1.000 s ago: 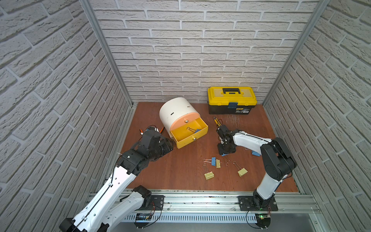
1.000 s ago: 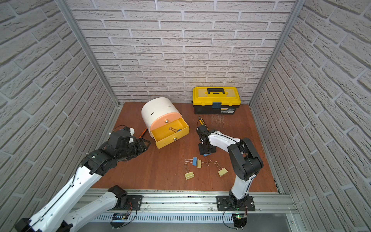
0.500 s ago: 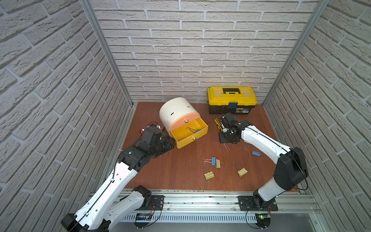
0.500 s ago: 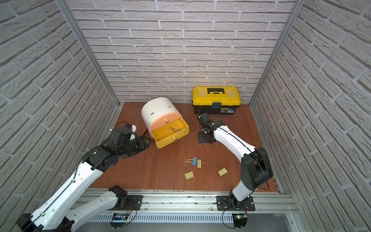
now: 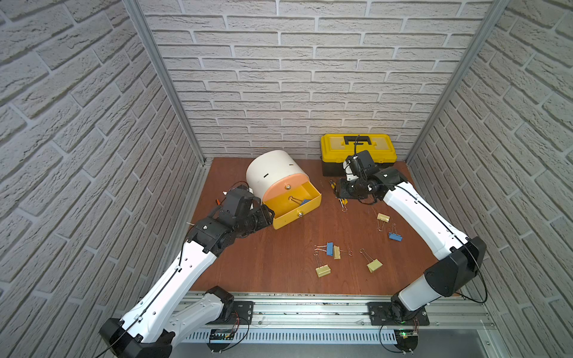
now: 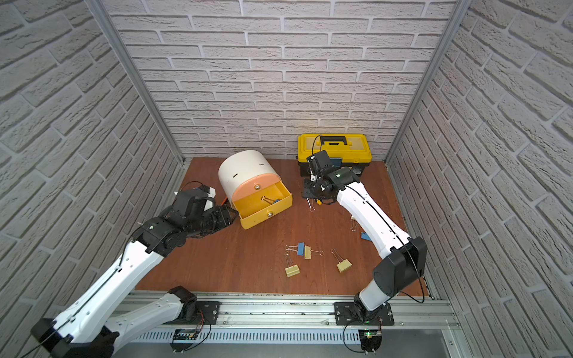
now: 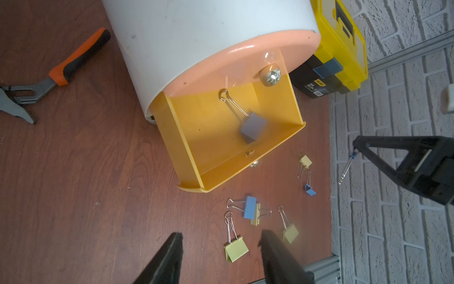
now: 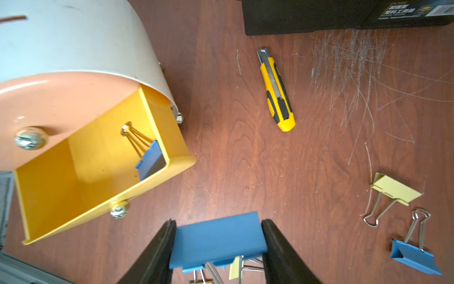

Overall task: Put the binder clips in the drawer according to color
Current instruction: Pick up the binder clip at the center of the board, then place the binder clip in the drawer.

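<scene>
A: What's on the far left?
B: Orange-handled pliers point(image 7: 59, 71) on the table point(image 5: 279, 266), behind the left gripper point(image 7: 221, 255); its jaws stand apart, holding nothing, just left of the drawer point(image 5: 273, 176).
A: And the drawer itself?
B: Yellow tray point(image 5: 294, 214) pulled out; one blue clip point(image 7: 253, 126) lies inside.
A: What's loose in the middle?
B: Three yellow clips point(image 5: 323, 270) and a blue one point(image 5: 329, 248) near the front; a yellow clip point(image 5: 383, 217) and a blue clip point(image 5: 395, 237) further right.
A: The right side?
B: The right gripper point(image 8: 218, 248) is clamped on a blue binder clip point(image 8: 217, 239), right of the tray; a utility knife point(image 8: 276, 91) lies beyond it, the toolbox point(image 5: 358, 148) at the far wall.
</scene>
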You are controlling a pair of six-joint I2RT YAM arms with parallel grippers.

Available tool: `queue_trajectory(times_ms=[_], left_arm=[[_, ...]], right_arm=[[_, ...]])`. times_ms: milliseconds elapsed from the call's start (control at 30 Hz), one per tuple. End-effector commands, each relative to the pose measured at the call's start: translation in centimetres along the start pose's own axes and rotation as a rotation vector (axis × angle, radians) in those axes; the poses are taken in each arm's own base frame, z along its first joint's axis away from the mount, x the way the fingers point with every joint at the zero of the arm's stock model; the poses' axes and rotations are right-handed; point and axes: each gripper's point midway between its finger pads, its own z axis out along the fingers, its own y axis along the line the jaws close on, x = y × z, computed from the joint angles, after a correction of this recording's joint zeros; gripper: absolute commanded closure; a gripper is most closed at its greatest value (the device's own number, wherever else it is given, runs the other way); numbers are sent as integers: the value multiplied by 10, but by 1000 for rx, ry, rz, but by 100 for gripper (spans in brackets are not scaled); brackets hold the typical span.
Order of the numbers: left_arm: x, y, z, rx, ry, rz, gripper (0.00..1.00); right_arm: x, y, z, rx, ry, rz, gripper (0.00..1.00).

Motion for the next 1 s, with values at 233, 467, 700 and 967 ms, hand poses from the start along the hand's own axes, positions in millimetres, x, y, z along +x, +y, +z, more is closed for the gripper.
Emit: queue_trajectory(times_ms=[233, 467, 700, 967], left_arm=[[-9, -20, 7, 75, 1, 20, 44], [-22, -43, 24, 151, -2, 15, 43], [-40, -63, 37, 200, -25, 29, 43], [-45, -66, 35, 197, -37, 32, 43]], right_arm=[[-26, 73, -7, -229, -47, 123, 50], [-36, 113, -2, -284, -68, 130, 51], [-43, 132, 9, -319, -120, 187, 51], [-53, 145, 21, -400, -175, 286, 50]])
